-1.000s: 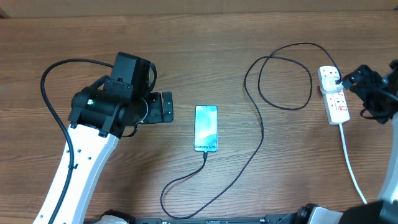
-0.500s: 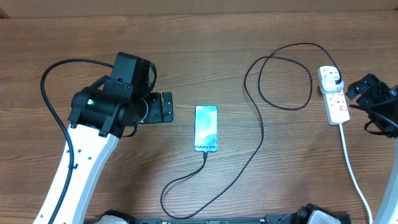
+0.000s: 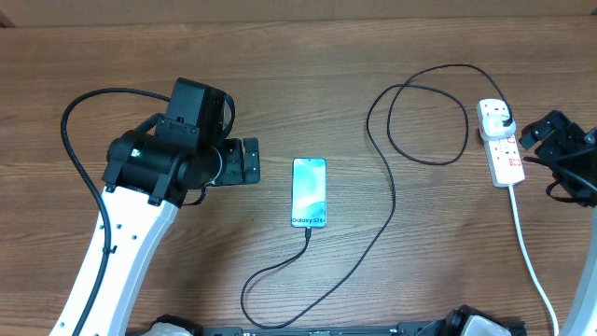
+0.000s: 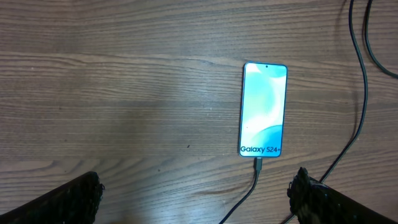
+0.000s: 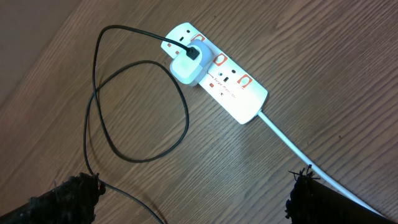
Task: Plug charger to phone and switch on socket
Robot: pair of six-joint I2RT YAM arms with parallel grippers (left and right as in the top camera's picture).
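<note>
Nearest the front of the bench (image 3: 448, 271), a slack bend of the charger (image 4: 257, 165) is seen, its tip seated in the near end of the phone (image 3: 309, 192) (lying flat mid-bench, screen lit cyan). The left arm (image 3: 131, 243) is raised from the front left corner, its black wrist bent down. The left fingers (image 4: 68, 199) are held wide apart and empty, pointed at the phone but stopped short of it. Farther right, the right arm (image 3: 578, 168) is brought in from the bench edge, and the right fingers (image 5: 71, 199) are likewise spread and empty, just beside the socket (image 3: 501, 145). The charger's plug is seated in the socket's middle outlet, with cable looped to its left.
</note>
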